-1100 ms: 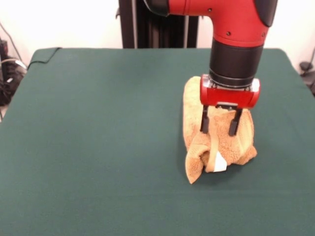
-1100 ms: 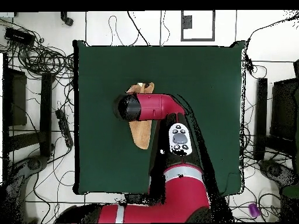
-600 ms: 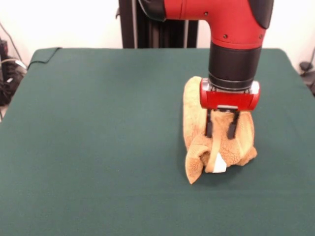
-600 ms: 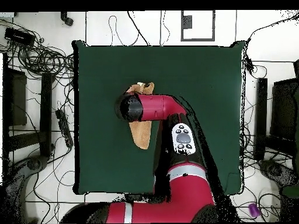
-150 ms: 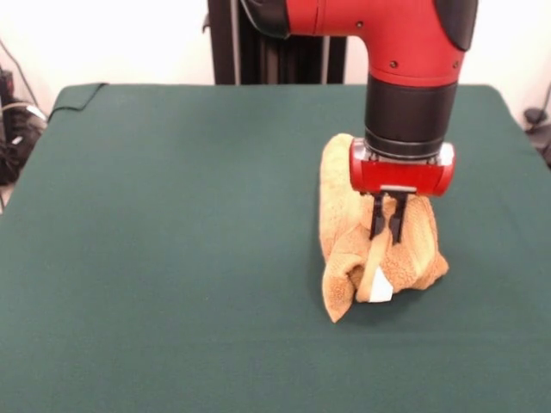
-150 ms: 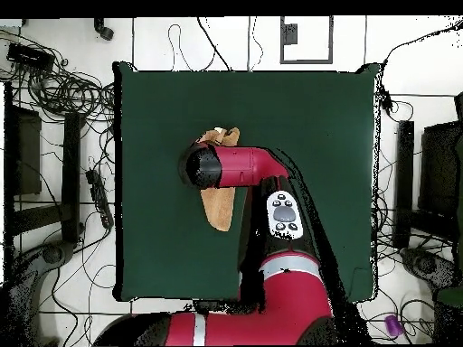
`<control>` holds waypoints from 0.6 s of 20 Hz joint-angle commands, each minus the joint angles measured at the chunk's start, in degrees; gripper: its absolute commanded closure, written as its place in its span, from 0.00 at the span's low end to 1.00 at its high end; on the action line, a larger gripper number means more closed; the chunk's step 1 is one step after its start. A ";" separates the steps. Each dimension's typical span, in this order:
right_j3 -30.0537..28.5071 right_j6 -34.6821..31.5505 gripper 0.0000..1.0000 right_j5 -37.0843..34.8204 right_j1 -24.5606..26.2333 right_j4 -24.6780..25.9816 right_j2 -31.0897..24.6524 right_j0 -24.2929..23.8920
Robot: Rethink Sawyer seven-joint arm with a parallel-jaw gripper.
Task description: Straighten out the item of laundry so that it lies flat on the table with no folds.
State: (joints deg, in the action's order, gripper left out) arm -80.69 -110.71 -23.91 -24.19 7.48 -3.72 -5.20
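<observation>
1. Nearest the camera in the front view, the towel (image 5: 379, 241) ends in a rolled, doubled-over lump with a small white label (image 5: 381, 286) showing at its 6 o'clock end. This is the bulkiest part, so the cloth is plainly not flat.

2. Just behind that lump, the claw (image 5: 386, 225) stands straight down on the towel's middle, fingers drawn close together and clamped on a raised ridge of terry. The towel lies directly under the claw, not off to a side; the pinch sits on the cloth's own centre line.

3. The towel's long axis runs from 6 o'clock to 12 o'clock in the front view, near edge to far edge. Its far half, a narrower folded strip, reaches toward 12 o'clock behind the red wrist and is partly hidden by it.

4. In the overhead view the same strip shows on both sides of the arm's black end, a thin tan wedge (image 6: 217, 208) along the same line.

5. The towel sits on the surface (image 5: 172, 258) right of centre in the front view, with bare green cloth all round.

6. Judged from this, any lift or drag along the long axis has room; unrolling the near lump looks like the harder part.
</observation>
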 commanded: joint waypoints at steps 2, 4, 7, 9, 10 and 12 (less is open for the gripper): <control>-4.82 0.37 1.00 0.87 2.64 2.59 -7.23 0.06; -5.06 0.58 1.00 0.37 2.30 2.58 -7.22 -0.05; -5.24 1.27 1.00 -1.10 1.54 2.59 -7.15 -0.17; -6.50 2.30 1.00 -3.28 -1.19 2.85 -6.62 -0.31; -7.07 2.49 1.00 -4.23 -2.29 2.75 -6.44 -0.37; -8.43 3.27 1.00 -6.95 -4.94 2.38 -6.16 -0.73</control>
State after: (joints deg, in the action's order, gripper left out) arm -82.12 -110.71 -23.96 -25.64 7.48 -3.91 -5.75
